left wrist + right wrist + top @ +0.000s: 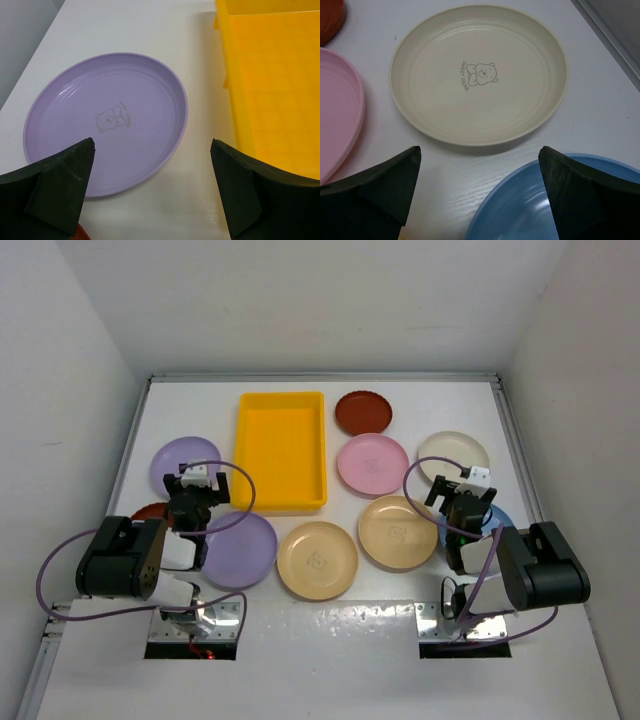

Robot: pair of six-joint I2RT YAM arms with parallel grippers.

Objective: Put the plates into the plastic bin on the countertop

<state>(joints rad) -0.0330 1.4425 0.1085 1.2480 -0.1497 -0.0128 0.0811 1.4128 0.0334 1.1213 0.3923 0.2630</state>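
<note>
The yellow plastic bin point(282, 450) stands empty at the back middle of the white countertop point(300, 635). Plates lie around it: two purple point(180, 462) point(240, 550), two tan-yellow point(318, 560) point(397, 531), pink point(372, 464), cream point(453, 453), light blue point(497, 520) and two dark red point(363, 412) point(148, 511). My left gripper point(196, 498) is open and empty, above the near edge of the far purple plate point(107, 122), with the bin's wall point(235, 100) to its right. My right gripper point(462, 502) is open and empty, over the gap between the cream plate point(479, 74) and the light blue plate point(530, 210).
White walls bound the countertop on the left, back and right. In the right wrist view the pink plate point(337, 110) lies at the left and a dark red plate point(330, 20) at the top left corner. Purple cables loop off both arms.
</note>
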